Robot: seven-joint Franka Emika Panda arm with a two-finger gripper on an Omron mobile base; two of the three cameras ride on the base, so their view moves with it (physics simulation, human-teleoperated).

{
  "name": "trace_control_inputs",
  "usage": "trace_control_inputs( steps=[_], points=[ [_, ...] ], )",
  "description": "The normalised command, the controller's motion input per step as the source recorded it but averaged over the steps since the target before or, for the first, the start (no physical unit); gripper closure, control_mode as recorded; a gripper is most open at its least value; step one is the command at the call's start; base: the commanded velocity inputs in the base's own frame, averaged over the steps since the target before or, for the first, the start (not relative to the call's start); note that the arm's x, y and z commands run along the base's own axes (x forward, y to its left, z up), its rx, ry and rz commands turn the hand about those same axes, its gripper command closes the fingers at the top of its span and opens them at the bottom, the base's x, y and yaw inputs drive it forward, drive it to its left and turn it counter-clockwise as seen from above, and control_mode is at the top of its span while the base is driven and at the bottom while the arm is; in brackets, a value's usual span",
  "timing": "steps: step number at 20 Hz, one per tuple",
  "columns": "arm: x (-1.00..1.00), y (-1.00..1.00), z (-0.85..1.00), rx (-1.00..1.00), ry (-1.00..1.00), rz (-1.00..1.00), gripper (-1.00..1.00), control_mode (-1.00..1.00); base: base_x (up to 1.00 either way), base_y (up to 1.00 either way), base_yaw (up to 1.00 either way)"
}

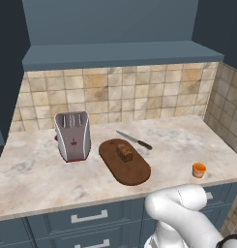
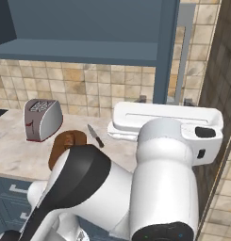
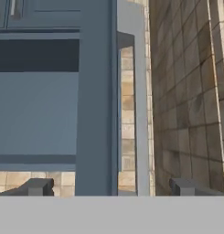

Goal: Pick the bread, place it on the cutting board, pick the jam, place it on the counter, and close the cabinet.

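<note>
The bread (image 1: pixel 124 152) lies on the dark oval cutting board (image 1: pixel 134 172), in the middle of the counter (image 1: pixel 33 169). The orange jam (image 1: pixel 199 169) stands on the counter near its front right edge. The cabinet (image 1: pixel 110 19) above is open, its shelf bare. Its open door (image 2: pixel 166 47) stands edge-on to the right, with a slim silver handle (image 2: pixel 183 61). My gripper (image 2: pixel 165 100) is raised in front of that door and open. In the hand view the door edge (image 3: pixel 95 114) and handle (image 3: pixel 141 114) rise between the spread fingertips (image 3: pixel 40 187) of the gripper (image 3: pixel 113 188).
A silver toaster (image 1: pixel 72 135) stands left of the board and a knife (image 1: pixel 134 140) lies behind it. A tiled side wall (image 3: pixel 191 91) runs close on the right of the door. Blue-grey drawers (image 1: pixel 88 218) sit under the counter.
</note>
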Motion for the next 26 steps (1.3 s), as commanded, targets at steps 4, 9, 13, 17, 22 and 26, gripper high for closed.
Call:
trace_control_inputs(
  steps=[4, 9, 13, 17, 22, 26],
  points=[
    [0.11, -0.09, 0.00, 0.00, -0.01, 0.00, -1.00, -1.00, 0.00, 0.00, 0.00],
    [0.19, -0.11, 0.00, 0.00, 0.00, 0.00, -1.00, -1.00, 0.00, 0.00, 0.00],
    [0.14, -0.07, 0.00, 0.00, 0.00, 0.00, -1.00, -1.00, 0.00, 0.00, 0.00],
    [0.12, 0.00, 0.00, 0.00, 0.00, 0.00, -1.00, -1.00, 0.00, 0.00, 0.00],
    [0.15, 0.00, 0.00, 0.00, 0.00, 0.03, -1.00, -1.00, 0.00, 0.00, 0.00],
    [0.17, 0.00, 0.00, 0.00, 0.00, 0.07, -1.00, -1.00, 0.00, 0.00, 0.00]
  ],
)
